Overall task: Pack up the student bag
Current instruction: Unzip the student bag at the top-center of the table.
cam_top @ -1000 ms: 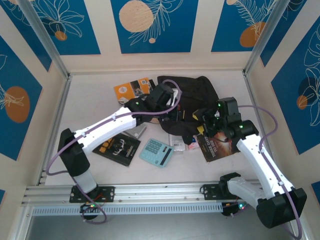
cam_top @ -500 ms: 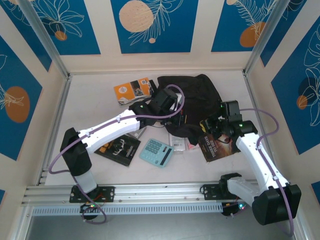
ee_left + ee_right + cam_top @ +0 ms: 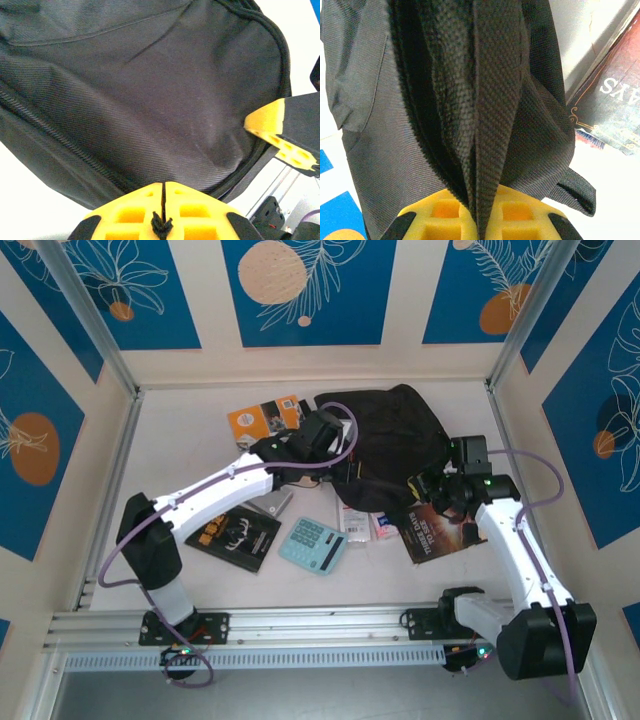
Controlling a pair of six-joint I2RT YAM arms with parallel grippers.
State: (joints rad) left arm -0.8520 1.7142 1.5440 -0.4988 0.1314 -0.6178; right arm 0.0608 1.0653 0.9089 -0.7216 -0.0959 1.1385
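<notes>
The right gripper (image 3: pixel 479 212) is now biting on a fold of the student bag (image 3: pixel 392 430), having just snapped closed. The left gripper (image 3: pixel 163 202) is keeping its pinch on a black cord (image 3: pixel 162 220) of it. The bag is stretching between them, its mouth probably being pulled open for packing.

Right end effector (image 3: pixel 476 202): jaws apart one second ago, now closed on a fold of the student bag (image 3: pixel 395 435). Its wrist has travelled toward the right side of the tabletop, drawing the fabric with it. The bag, previously bunched between the two arms, now lies wider and flatter, with its right edge further right. More of the dark red book (image 3: pixel 445 530) is exposed below the right wrist. Left end effector (image 3: pixel 162 197) has shifted slightly leftward.
</notes>
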